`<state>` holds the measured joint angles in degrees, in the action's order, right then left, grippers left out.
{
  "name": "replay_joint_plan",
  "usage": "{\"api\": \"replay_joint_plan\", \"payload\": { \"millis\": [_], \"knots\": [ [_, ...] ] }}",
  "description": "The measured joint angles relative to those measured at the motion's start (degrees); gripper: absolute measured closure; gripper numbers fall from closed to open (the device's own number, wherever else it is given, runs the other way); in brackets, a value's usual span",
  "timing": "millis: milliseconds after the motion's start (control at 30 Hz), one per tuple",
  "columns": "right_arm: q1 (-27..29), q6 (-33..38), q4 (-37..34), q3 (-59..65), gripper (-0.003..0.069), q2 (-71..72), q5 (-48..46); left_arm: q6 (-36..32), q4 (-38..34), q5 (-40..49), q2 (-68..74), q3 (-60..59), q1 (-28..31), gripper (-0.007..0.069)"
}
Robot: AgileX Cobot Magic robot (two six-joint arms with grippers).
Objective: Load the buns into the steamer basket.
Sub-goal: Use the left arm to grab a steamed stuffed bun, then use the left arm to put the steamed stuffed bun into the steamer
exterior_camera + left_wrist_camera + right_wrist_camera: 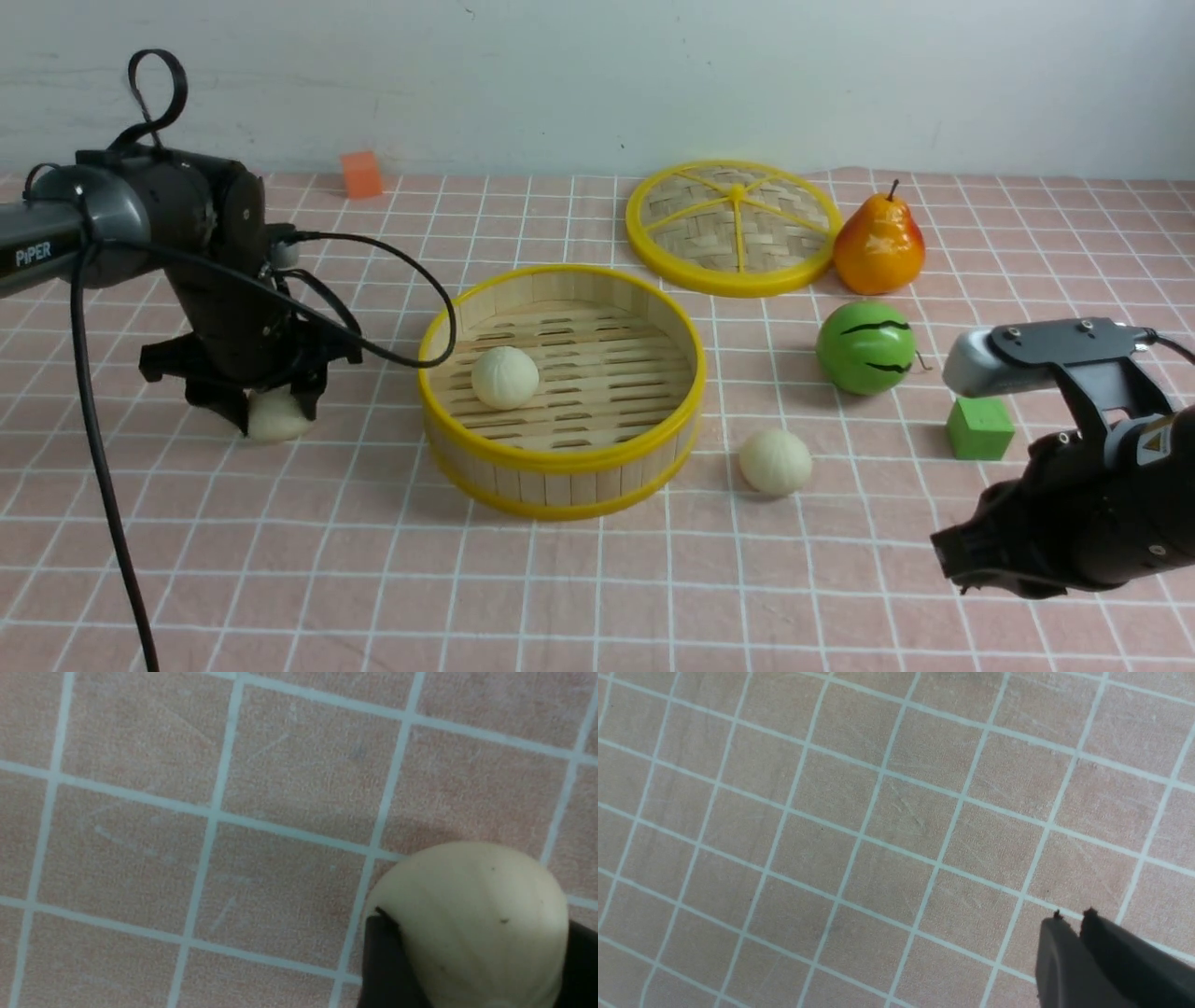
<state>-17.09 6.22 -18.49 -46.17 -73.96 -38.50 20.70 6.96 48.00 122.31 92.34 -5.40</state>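
Right fingers (1066, 952), clenched together on nothing, hung nearest the lens, right of and nearer than the steamer basket (560, 467). Pink checked worktop (597, 597) carried everything. One steamer basket sat there, round and shallow, with bamboo slats and two yellow rim bands. Three cream-white, faintly pleated rounds were counted: the first bun (505, 377) lay inside the basket, the second bun (776, 461) sat just right of it, and the third bun (277, 420) rested left of it, grasped from both sides by the left fingers (387, 970).
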Motion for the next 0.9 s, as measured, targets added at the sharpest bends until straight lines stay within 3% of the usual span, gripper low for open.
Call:
{"api": "replay_joint_plan", "payload": {
  "millis": [67, 167, 200, 233, 267, 433, 667, 900],
  "knots": [
    [0.0, 0.0, 0.0, 0.0, 0.0592, 0.0, 0.0, 0.0, 0.1, 0.1, 0.0, 0.1, 0.0, 0.0318],
    [0.0, 0.2, -0.1, 0.0, 0.0589, 0.0, 0.0, 0.0, 0.2, 1.6, -0.3, 0.9, 0.0, 0.0502],
    [0.0, 0.3, -0.1, 0.0, 0.0588, 0.0, 0.0, 0.0, 0.2, 2.5, -0.6, 1.4, 0.0, 0.0550],
    [0.0, 0.3, -0.1, 0.0, 0.0588, 0.0, 0.0, 0.0, 0.2, 2.5, -0.6, 1.4, -0.1, 0.0550],
    [0.0, 0.8, -0.1, 0.0, 0.0588, 0.0, 0.1, -0.8, 0.1, 4.5, -1.4, 2.5, -0.2, 0.0615],
    [0.0, 1.4, -0.1, 0.0, 0.0588, 0.0, 0.7, -4.2, -2.3, 10.2, -4.8, 6.7, -2.4, 0.0627],
    [0.0, 1.5, -0.2, 0.0, 0.0585, 0.0, 2.3, -8.7, -9.3, 11.5, -9.4, 11.2, -14.5, 0.0627],
    [0.0, 1.5, -0.2, 0.0, 0.0582, 0.0, 2.3, -8.9, -7.0, 10.0, -4.1, 11.2, -22.3, 0.0613]
  ]
}}
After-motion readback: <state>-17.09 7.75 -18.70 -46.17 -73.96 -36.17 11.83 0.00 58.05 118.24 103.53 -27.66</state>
